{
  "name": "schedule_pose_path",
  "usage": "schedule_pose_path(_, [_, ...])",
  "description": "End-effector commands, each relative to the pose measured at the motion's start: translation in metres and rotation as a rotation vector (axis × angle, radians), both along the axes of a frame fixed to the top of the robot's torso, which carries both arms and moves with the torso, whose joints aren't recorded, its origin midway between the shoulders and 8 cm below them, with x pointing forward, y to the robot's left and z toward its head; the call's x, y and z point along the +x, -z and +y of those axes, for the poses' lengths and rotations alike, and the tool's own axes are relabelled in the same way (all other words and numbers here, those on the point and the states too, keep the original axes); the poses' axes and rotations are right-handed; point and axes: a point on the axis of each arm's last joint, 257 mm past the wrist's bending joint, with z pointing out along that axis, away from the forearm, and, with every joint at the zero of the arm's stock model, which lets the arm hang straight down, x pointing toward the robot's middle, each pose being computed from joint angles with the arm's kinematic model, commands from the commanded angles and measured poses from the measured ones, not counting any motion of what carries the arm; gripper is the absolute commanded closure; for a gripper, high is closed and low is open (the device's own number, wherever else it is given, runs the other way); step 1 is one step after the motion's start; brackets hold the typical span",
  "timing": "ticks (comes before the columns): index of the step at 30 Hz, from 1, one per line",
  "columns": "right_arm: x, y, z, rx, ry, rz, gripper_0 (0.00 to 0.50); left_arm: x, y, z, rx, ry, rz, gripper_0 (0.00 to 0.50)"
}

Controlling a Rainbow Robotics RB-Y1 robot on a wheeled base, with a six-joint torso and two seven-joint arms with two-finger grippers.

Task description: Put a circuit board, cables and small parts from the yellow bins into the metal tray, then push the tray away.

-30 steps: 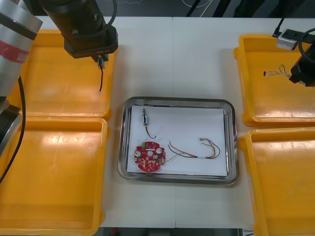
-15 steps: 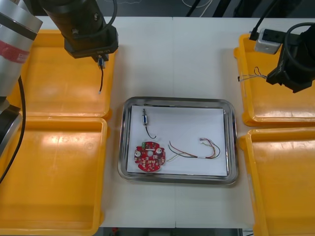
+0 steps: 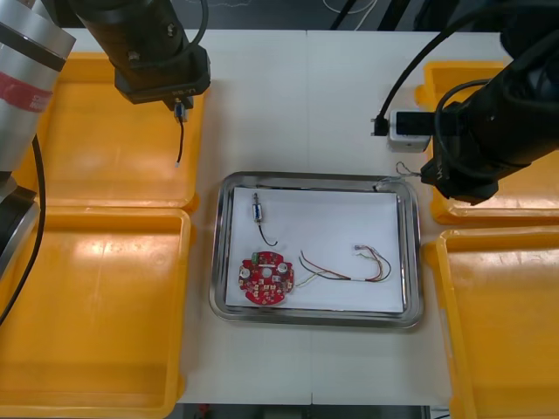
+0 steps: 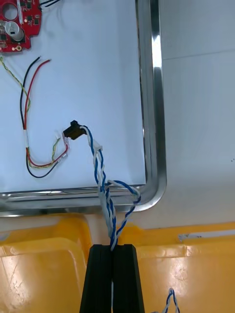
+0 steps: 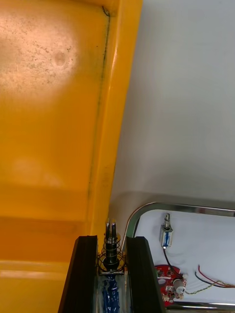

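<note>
The light table [image 3: 306, 96] is seen from steeply above. Nearest, a lower-left bin [image 3: 87, 305] and a lower-right bin [image 3: 507, 323] fill the bottom corners of the front view. In the middle sits the metal tray [image 3: 414, 253], white inside. It holds a red circuit board [image 3: 265, 278] at its lower left, a red and yellow cable [image 3: 345, 264] to the right of that, and a second small metal part [image 3: 258, 209] above the board.

Farther up, the left gripper [image 3: 180, 108] hangs over the inner edge of the upper-left bin [image 3: 105, 140], with a black wire [image 3: 179, 140] dangling below it. The front view shows a little of what it grips. The left wrist view shows the fingers clamped on a small metal part [image 5: 111, 247] wrapped in a spring, with the tray's corner beyond.

At the upper right of the front view, the bulky right arm [image 3: 489, 131] covers its own fingers. In the right wrist view the right gripper [image 4: 112, 249] pinches a blue and white cable [image 4: 101, 176]. The cable runs across the upper-right bin [image 3: 489, 196] edge and the tray rim, and its black plug [image 4: 73, 131] lies over the white inside, just beside the red and yellow cable. Whether the plug touches down is hard to make out.
</note>
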Motion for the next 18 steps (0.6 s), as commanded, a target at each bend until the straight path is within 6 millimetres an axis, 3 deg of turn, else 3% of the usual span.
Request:
schedule_pose_path(1, [-0.007,0.006,0.016,-0.03,0.012,-0.032,0.5,-0.004,-0.009,-0.01,0.01,0.077,-0.022,0.5])
schedule_pose_path(9, [-0.005,0.024,0.037,-0.072,-0.026,-0.069,0.5,-0.004,-0.009,-0.01,0.008,0.078,-0.021,0.5])
schedule_pose_path(18, [0.016,0.052,0.053,-0.077,-0.015,-0.105,0.5,-0.004,-0.009,-0.009,0.008,0.078,-0.021,0.5])
